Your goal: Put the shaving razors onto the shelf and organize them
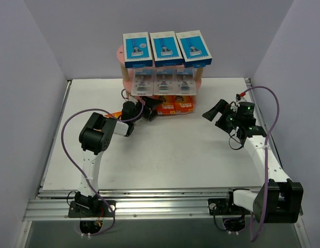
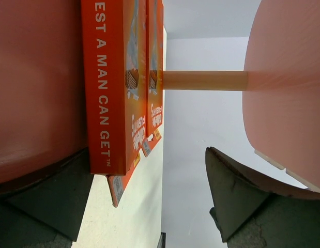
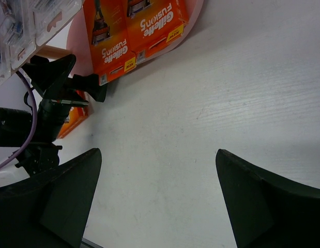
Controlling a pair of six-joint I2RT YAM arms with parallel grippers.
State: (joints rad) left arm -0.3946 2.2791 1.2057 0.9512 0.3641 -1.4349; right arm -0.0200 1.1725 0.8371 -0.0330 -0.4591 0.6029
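Note:
The pink shelf [image 1: 120, 53] stands at the back centre. Three blue-and-white boxes [image 1: 166, 48] sit on its top board and three clear blister packs [image 1: 162, 82] on the middle one. Two orange cards [image 1: 176, 105] lie on the bottom board [image 3: 88, 63]. My left gripper [image 1: 145, 110] reaches in at that level and is open. The nearer orange card [image 2: 113, 88] lies beside one of its fingers [image 2: 46, 201], not pinched. Another orange card [image 1: 114, 114] shows by the left arm, partly hidden. My right gripper [image 1: 214, 114] hovers open and empty over the table.
A wooden post [image 2: 206, 80] of the shelf crosses ahead of the left gripper [image 2: 152, 165], between two pink boards. The left arm's purple cable [image 1: 72, 121] loops over the table's left side. Only bare white table [image 3: 227, 93] lies under the right gripper [image 3: 158, 155].

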